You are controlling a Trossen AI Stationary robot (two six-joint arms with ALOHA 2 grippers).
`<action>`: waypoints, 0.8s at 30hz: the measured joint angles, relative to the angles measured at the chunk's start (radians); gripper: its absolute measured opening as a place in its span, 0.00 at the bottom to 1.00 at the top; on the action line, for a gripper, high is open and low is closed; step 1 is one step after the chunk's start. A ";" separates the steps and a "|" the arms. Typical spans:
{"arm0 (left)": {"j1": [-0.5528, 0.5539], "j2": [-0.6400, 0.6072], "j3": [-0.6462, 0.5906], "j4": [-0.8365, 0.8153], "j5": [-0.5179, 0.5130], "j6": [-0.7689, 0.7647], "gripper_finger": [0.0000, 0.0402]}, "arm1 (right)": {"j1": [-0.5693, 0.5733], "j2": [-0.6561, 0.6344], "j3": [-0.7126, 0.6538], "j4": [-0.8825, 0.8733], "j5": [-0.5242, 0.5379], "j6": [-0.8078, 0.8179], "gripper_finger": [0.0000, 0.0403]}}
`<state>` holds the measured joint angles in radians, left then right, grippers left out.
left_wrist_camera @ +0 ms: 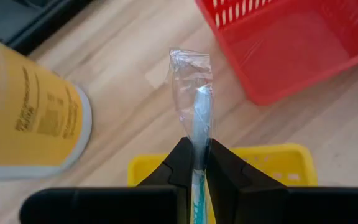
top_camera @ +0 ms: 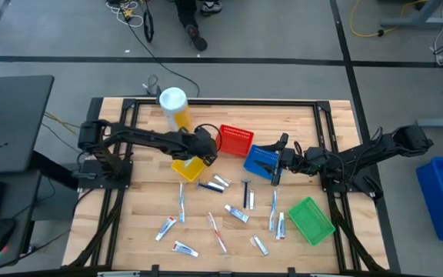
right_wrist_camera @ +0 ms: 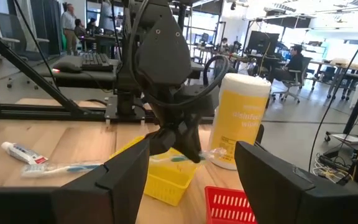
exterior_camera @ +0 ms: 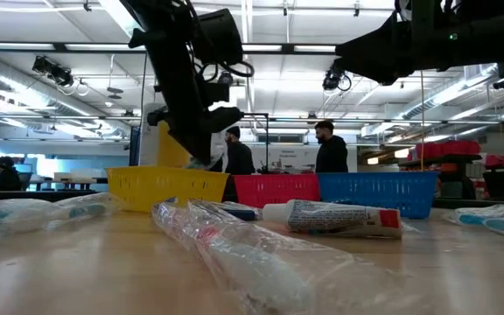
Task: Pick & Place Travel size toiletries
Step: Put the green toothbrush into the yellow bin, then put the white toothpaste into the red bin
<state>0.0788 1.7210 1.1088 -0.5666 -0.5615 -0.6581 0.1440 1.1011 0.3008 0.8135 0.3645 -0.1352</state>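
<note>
My left gripper (top_camera: 204, 151) hangs over the yellow basket (top_camera: 188, 168), shut on a toothbrush in a clear wrapper (left_wrist_camera: 194, 109). The right wrist view shows this toothbrush (right_wrist_camera: 194, 157) above the yellow basket (right_wrist_camera: 166, 177). My right gripper (top_camera: 278, 163) is open over the blue basket (top_camera: 260, 158) and touches nothing. Several other toiletries (top_camera: 237, 214) lie flat on the wood nearer the front: wrapped toothbrushes (top_camera: 181, 196) and small white tubes (top_camera: 166, 228). My left gripper pinches the wrapped toothbrush between its two fingers (left_wrist_camera: 182, 165). The wrapper's free end (left_wrist_camera: 190, 62) sticks out past the fingertips. The fingers slant down from the table's left. The toothbrush is lifted clear, over the yellow basket (left_wrist_camera: 278, 165).
The red basket (top_camera: 235, 138) sits between the yellow and blue ones. A green basket (top_camera: 311, 219) lies at the front right. The tall white-and-yellow canister (top_camera: 173, 106) stands just behind the left gripper. In the low view a tube (exterior_camera: 344, 219) lies close to the camera, and people stand beyond the table.
</note>
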 joint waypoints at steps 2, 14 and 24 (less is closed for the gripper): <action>0.000 0.001 0.000 -0.014 0.019 -0.015 0.09 | 0.000 0.000 0.000 -0.006 0.000 0.000 0.63; 0.000 -0.002 0.012 -0.077 0.046 -0.002 0.33 | 0.000 0.000 0.000 -0.010 0.000 0.000 0.64; -0.034 -0.059 0.149 -0.429 0.130 0.020 0.38 | 0.000 0.000 0.000 -0.012 0.000 0.000 0.60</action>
<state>0.0451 1.6620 1.2579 -0.9955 -0.4310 -0.6382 0.1440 1.1011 0.3008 0.8011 0.3646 -0.1349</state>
